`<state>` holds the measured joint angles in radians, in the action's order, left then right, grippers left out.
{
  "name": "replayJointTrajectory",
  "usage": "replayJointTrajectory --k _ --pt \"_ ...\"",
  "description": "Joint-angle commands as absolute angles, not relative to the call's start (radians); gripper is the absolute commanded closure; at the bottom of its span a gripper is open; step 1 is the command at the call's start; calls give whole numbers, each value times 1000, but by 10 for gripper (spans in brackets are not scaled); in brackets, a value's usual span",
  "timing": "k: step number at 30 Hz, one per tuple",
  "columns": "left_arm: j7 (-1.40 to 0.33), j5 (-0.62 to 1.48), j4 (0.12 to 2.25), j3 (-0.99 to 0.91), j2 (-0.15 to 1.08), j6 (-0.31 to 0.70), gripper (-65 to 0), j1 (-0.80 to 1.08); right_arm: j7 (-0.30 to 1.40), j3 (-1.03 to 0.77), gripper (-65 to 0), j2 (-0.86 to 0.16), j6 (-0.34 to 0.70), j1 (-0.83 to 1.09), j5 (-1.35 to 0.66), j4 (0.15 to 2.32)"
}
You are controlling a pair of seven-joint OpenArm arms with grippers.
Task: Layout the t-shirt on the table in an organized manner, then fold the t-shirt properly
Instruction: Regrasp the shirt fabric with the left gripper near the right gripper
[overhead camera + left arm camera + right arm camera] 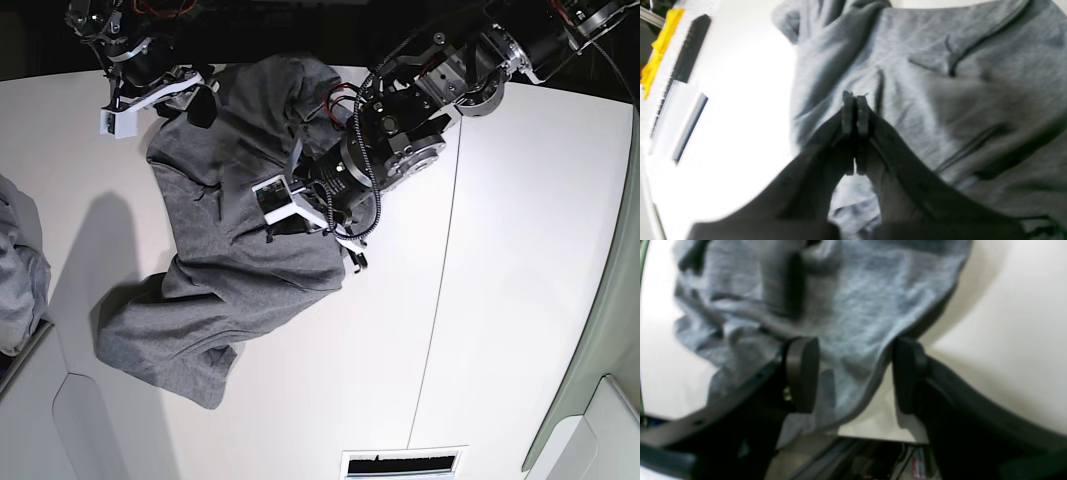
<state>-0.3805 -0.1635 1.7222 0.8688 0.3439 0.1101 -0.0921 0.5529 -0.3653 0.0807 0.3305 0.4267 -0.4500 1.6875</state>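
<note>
T-shirt (240, 250) lies crumpled on table (500, 300). Left gripper (855, 100) clamped, jaws together over cloth, pinch unclear. Right gripper (853, 373) spread wide, straddling hem, holding nothing. Risk: thin pinch slips, or lifts doubled layers, worsening tangle.

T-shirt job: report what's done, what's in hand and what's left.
Done: nothing finished; the t-shirt lies crumpled on the table, sleeves and hem bunched. In hand: the left gripper is shut over the middle of the shirt, whether it pinches fabric is unclear; the right gripper is open, straddling a shirt edge near the table's border. Left: spreading it flat, then every fold.
</note>
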Motion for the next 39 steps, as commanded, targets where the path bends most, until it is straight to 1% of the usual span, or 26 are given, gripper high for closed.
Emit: replayJointTrajectory --k 1,4,5,8,9,10,13,14,15,17,22,27,29,30,31,33,34,35,36,39 --pt "-363 -165 1750 854 352 97 0 -111 525 -366 -347 77 336 421 -459 1701" --pt "-369 -138 1761 821 375 99 0 -117 527 -366 -345 80 337 405 -460 1701" --pt "-372 -115 1763 815 382 116 0 -116 526 -366 -345 80 337 403 -459 1701" --pt "-375 -33 1763 819 394 270 0 -113 527 -366 -345 80 337 402 -450 1701" --pt "-374 -8 1763 823 393 307 0 -111 527 -366 -345 80 337 402 -447 1701" --pt "-374 19 1763 831 393 331 -15 -110 527 -366 -345 80 337 402 -444 1701" --pt "-374 49 1759 876 370 332 -238 -110 527 -366 -345 80 337 403 -437 1701" --pt "-374 44 1749 892 356 323 -287 -111 527 -366 -345 80 337 403 -427 1701" --pt "-374 32 1733 903 337 300 -301 -111 528 -366 -345 80 337 403 -422 1701" --pt "-373 -4 1675 916 293 252 -301 -111 528 -366 -345 80 337 403 -421 1701" --pt "-340 -107 1475 917 189 247 -301 -120 531 -366 -345 80 337 402 -422 1701" --pt "-287 -128 1379 917 157 245 -300 -121 531 -366 -345 80 337 402 -422 1701" --pt "-283 -129 1369 917 156 197 -296 -122 531 -366 -345 80 337 402 -422 1701" --pt "-284 -134 1369 917 156 173 -263 -122 531 -366 -345 80 337 402 -422 1701" --pt "-284 -146 1369 917 156 153 -205 -122 531 -366 -345 80 337 402 -422 1701" --pt "-284 -172 1369 917 156 112 -54 -122 531 -366 -344 80 337 402 -422 1701" --pt "-284 -178 1369 917 156 103 0 -122 530 -366 -339 80 337 402 -422 1701" --pt "-284 -178 1369 917 155 101 0 -122 530 -366 -309 80 337 402 -422 1701" --pt "-284 -178 1369 917 156 101 0 -122 524 -366 -254 80 338 402 -422 1701" --pt "-285 -190 1369 917 162 93 0 -132 496 -366 0 80 339 402 -418 1701"
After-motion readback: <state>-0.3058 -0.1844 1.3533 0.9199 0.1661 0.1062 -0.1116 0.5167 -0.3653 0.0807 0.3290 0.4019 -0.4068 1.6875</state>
